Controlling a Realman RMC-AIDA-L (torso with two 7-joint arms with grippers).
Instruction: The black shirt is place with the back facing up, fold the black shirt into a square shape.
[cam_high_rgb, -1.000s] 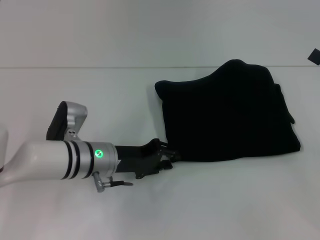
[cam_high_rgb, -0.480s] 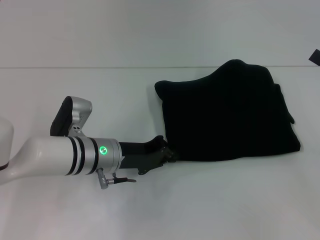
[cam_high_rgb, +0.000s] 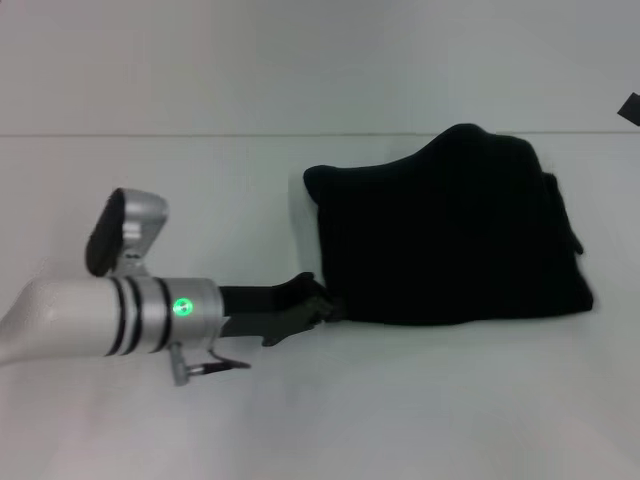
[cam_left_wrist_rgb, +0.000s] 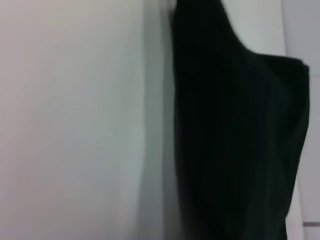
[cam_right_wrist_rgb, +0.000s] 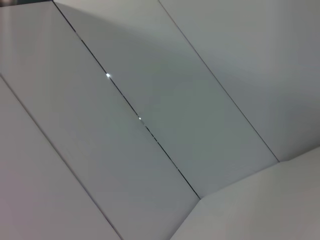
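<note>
Black fabric, already folded into a rough bundle: the shirt (cam_high_rgb: 450, 235) sits on the white table (cam_high_rgb: 200, 180), right of centre in the head view, well away from the table's near edge. Your left gripper (cam_high_rgb: 325, 305) is down at its near-left corner, right at the hem. It's clenched on cloth, though that's hard to see, black on black there. The right gripper isn't showing anywhere, so I'd guess that arm is parked.

If you're pinching that corner for another fold, get both layers in the grip, lift only enough to clear the table, and carry it straight across so the edge lands flush instead of skewed. Soft fabric will sag and drag otherwise.

Shape-wise the bundle is close to square but a bit wider than deep, long axis running left-right. The far-right end bulges up higher and its far edge slopes, so it looks like it needs squaring off.
</note>
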